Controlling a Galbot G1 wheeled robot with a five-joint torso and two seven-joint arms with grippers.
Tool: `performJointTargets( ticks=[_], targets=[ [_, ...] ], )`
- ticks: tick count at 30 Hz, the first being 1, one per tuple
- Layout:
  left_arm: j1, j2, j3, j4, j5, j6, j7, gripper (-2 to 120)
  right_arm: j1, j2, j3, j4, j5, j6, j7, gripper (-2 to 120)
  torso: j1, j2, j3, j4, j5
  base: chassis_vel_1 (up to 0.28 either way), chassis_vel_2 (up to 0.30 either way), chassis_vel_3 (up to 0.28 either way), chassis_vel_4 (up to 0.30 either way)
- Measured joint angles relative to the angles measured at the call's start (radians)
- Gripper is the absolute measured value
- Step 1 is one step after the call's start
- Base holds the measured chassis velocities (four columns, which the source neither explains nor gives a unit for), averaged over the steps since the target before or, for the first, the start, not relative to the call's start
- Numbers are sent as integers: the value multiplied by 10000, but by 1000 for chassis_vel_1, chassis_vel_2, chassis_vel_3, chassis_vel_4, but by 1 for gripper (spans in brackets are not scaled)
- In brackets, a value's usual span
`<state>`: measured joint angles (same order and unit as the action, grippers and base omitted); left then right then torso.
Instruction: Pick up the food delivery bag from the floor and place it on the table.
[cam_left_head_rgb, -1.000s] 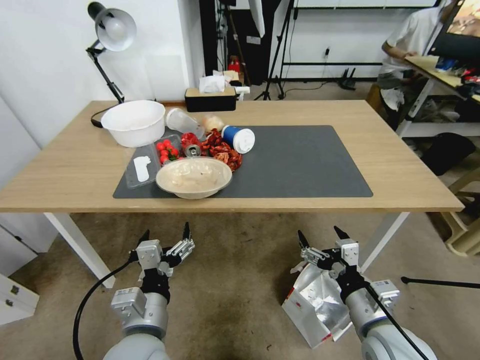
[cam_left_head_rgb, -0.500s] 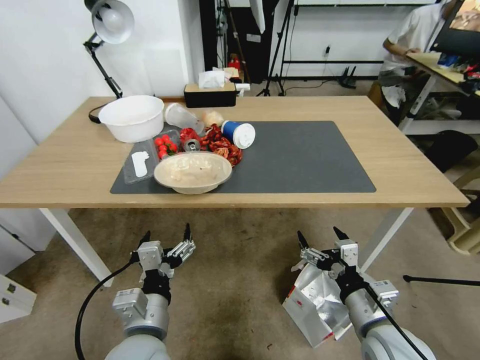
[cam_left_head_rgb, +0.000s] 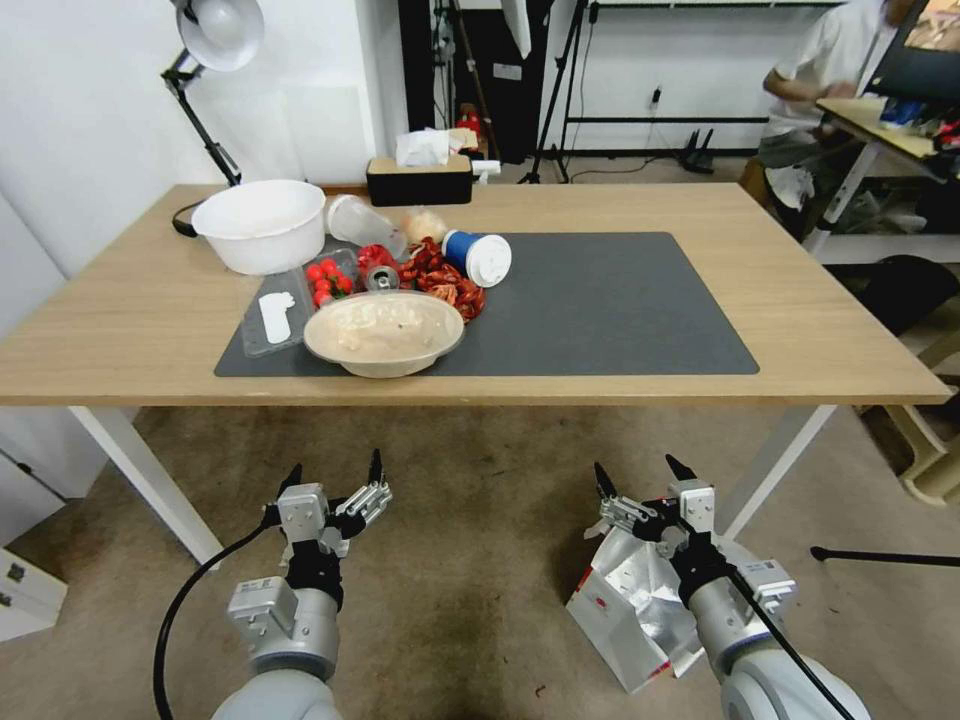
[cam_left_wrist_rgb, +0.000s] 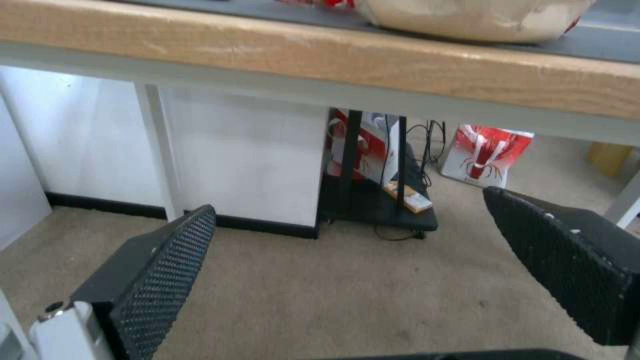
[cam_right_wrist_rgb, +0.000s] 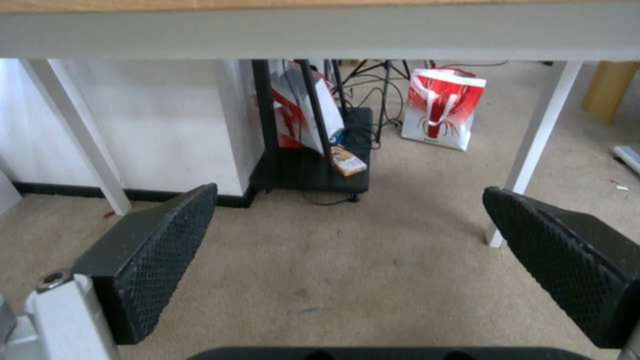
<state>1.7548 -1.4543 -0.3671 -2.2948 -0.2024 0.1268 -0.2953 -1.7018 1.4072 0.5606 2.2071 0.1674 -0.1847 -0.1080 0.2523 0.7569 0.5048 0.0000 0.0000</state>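
The food delivery bag (cam_left_head_rgb: 625, 605), white with red trim and a silver foil lining, lies tilted on the floor (cam_left_head_rgb: 470, 570) at the lower right. My right gripper (cam_left_head_rgb: 637, 478) hangs open just above the bag's top edge, apart from it; in the right wrist view its fingers (cam_right_wrist_rgb: 153, 250) are spread wide over bare carpet. My left gripper (cam_left_head_rgb: 333, 478) is open too, over the floor to the left, with nothing between its fingers (cam_left_wrist_rgb: 160, 280). The table (cam_left_head_rgb: 820, 330) with its dark grey mat (cam_left_head_rgb: 620, 310) stands right in front, above both grippers.
Bowls, a blue cup and red food crowd the mat's left half (cam_left_head_rgb: 385, 330). White table legs (cam_left_head_rgb: 150, 480) (cam_left_head_rgb: 775, 470) flank the grippers. A red-and-white lobster bag (cam_right_wrist_rgb: 442, 107) and a black stand (cam_right_wrist_rgb: 313, 170) sit beyond the table. A black rod (cam_left_head_rgb: 880, 557) lies at right.
The whole head picture has shifted a little, with the table sliding up in view, so the camera has moved. Both grippers stay open and the bag lies where it was.
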Motion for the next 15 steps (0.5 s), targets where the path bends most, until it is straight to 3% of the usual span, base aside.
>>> performJointTargets(
  ticks=[15],
  targets=[
    [23,-21,-13,38,52,-7,-24,100,-55,-69,48,51,4,-9,-20,100,-272,-669,-397,0,0,0,0,0,0]
  ],
)
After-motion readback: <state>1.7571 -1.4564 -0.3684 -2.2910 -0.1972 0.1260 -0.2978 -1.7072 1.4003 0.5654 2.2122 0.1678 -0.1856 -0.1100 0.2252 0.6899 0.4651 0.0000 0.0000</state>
